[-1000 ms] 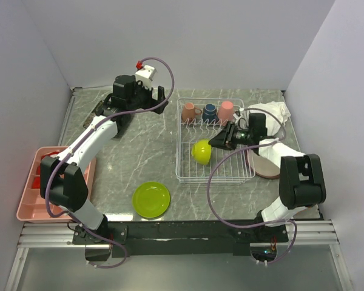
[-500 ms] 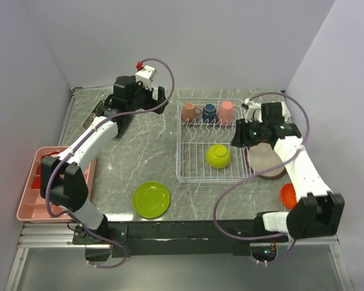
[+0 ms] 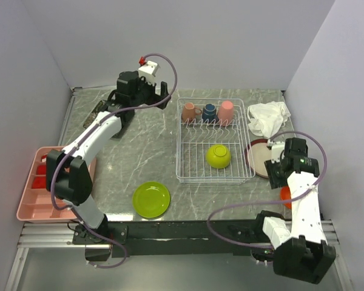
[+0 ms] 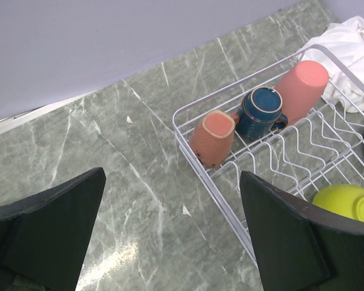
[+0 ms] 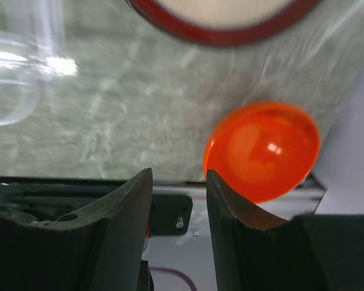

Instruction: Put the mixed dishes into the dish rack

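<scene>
From where I stand, the dish rack (image 3: 185,171) sits at the middle of the overhead view, slightly right. The lime green bowl (image 3: 218,156) lies upside down on its lower wires. Along its top edge, left to right, stand the salmon cup (image 4: 212,138), the dark navy cup (image 4: 259,112) and the pink cup (image 4: 301,91). The lime green plate (image 3: 151,199) is flat on the table, below the rack's lower left corner. The brown round plate (image 3: 256,159) lies just right of the rack, with the white rag (image 3: 268,117) above it.

The left gripper (image 4: 170,176) hangs over bare table at the upper left, its jaws spread wide with nothing between them. The right gripper (image 5: 179,176) points down near the table's lower right edge, its jaws a narrow gap apart and empty. The orange bowl (image 5: 264,151) sits just right of its fingers, not touching them.

The pink tray (image 3: 25,203) rests at the far left edge.
</scene>
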You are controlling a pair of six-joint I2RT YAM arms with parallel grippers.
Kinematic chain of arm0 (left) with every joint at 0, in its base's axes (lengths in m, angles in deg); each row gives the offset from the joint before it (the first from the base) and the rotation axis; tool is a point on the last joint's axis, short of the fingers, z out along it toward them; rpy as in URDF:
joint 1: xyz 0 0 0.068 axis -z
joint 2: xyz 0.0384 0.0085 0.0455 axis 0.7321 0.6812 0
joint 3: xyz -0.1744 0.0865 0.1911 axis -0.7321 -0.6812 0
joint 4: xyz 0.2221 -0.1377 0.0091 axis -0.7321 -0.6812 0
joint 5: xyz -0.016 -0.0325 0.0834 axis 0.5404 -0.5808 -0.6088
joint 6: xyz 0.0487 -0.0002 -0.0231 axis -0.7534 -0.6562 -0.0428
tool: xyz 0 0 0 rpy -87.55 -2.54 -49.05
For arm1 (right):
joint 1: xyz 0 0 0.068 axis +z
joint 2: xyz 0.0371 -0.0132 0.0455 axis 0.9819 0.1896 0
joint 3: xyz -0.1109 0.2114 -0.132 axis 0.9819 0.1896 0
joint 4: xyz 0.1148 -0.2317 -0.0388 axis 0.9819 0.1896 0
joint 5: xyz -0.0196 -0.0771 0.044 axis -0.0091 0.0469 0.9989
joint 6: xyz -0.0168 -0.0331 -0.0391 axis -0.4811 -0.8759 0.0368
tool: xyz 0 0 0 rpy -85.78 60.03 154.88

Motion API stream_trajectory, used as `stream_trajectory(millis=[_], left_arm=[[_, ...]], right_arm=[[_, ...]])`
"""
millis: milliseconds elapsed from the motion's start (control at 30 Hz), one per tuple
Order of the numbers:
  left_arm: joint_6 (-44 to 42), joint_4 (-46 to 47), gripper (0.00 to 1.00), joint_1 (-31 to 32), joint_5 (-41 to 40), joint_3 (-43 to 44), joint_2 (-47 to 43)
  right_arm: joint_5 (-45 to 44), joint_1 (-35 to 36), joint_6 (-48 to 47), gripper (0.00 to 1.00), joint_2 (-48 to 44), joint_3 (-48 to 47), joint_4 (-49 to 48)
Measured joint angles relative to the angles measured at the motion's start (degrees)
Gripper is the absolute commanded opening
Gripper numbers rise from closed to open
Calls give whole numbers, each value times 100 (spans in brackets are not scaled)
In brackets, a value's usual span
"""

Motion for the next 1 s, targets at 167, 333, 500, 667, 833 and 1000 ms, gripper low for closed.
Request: stream_trajectory(millis=[167, 333, 500, 667, 833, 1000], left_arm=[[11, -105, 100, 15, 46, 435, 387], [-26, -415, 100, 55, 48, 1049, 745], [-76, -704, 99, 68, 42, 1600, 1034], [-192, -798, 99, 173, -22, 1751, 1167], [-313, -826, 99, 382, -22, 1781, 1261], [-337, -828, 100, 455, -22, 1781, 1290]], right_arm=[[-107, -649, -208, 48, 275, 634, -105], [-210, -833, -334, 47, 603, 800, -348], [-282, -1062, -492, 45, 848, 872, -651], [-323, -1344, -651, 31, 1150, 890, -778], [-273, -1445, -741, 19, 1346, 890, -765], [-205, -1447, -734, 6, 1486, 868, -680]])
